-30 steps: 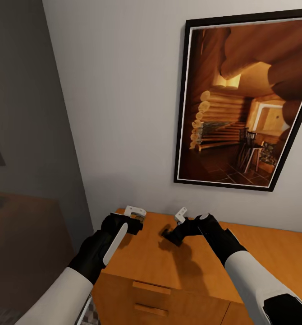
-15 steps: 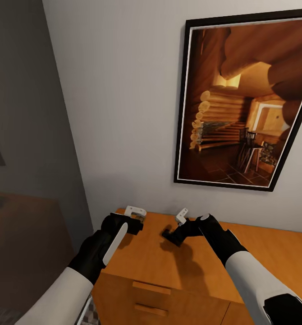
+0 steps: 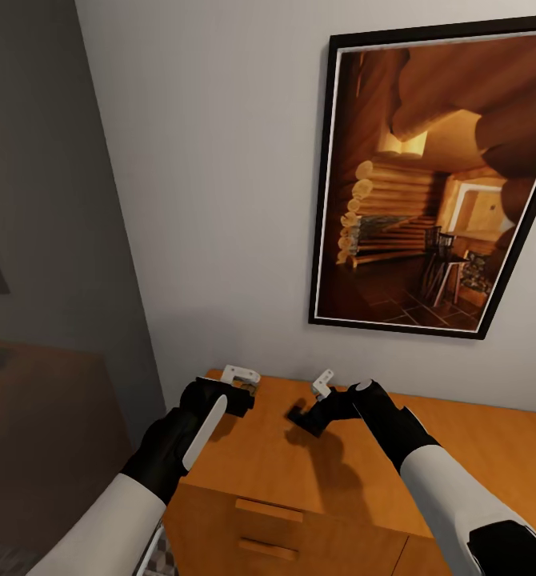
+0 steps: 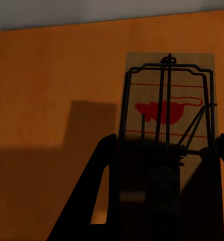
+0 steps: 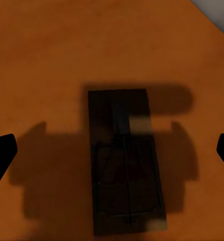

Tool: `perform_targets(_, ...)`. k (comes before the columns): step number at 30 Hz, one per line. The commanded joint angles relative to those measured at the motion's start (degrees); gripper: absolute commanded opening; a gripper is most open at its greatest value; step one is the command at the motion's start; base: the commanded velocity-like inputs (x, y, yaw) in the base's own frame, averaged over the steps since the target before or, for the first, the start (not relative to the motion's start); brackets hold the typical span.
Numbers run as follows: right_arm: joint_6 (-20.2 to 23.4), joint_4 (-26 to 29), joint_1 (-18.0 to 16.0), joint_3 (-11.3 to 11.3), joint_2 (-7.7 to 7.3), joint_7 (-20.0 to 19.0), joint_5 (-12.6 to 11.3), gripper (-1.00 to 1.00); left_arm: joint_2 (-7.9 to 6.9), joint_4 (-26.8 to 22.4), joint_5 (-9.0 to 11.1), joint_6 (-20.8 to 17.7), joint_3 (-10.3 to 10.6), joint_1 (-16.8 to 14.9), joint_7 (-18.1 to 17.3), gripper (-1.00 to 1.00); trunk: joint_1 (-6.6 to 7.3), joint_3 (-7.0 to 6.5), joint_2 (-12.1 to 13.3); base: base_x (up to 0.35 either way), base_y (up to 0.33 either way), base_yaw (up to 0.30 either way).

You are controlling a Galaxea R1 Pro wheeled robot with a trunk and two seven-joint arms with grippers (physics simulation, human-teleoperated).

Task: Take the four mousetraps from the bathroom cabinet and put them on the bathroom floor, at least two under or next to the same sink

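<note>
I see one mousetrap [image 4: 167, 130] clamped between my left fingers [image 4: 99, 191], another mousetrap [image 5: 126, 160] lying on the cabinet [image 3: 300, 472] between my wide-spread right fingers [image 5: 1, 153].

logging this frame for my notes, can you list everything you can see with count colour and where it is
mousetraps: two seen, tan boards with dark wire; one with a red mouse print, between the left gripper's fingers; one in shadow, flat on the cabinet top below the right gripper
cabinet: one, orange-brown wood, against the wall, drawers with bar handles in front
framed picture: one, black frame, log cabin interior, on the wall above the cabinet
wall: pale grey, behind the cabinet
left gripper: black with white parts, over the cabinet's left end, around a mousetrap
right gripper: black with white parts, open, above the other mousetrap
</note>
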State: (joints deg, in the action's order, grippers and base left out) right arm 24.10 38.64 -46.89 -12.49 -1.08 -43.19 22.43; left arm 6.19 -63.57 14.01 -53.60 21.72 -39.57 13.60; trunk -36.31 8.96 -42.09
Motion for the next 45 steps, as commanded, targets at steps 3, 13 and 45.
perform_targets(3, 0.2, 0.1, 0.0, -0.2, -0.05, -0.3, 0.4, 1.00, -0.03, 0.0, 0.6, -0.2, 0.1, -0.1, 0.5, -1.00, -0.02, 0.10, -0.1, 0.000, 0.000, 0.000)
perform_targets(13, 0.1, 0.1, 0.0, -0.2, -0.05, -0.3, 0.4, 1.00, -0.04, 0.0, 0.6, -0.3, 0.1, -0.1, 0.5, -1.00, -0.68, 0.64, -1.3, 0.000, 0.000, 0.000)
perform_targets(45, 0.2, 0.1, 0.0, -0.1, -0.06, -0.2, 0.5, 1.00, -0.04, 0.0, 0.6, -0.4, 0.2, -0.1, 0.5, -1.00, -3.53, 2.97, -6.5, 0.000, 0.000, 0.000)
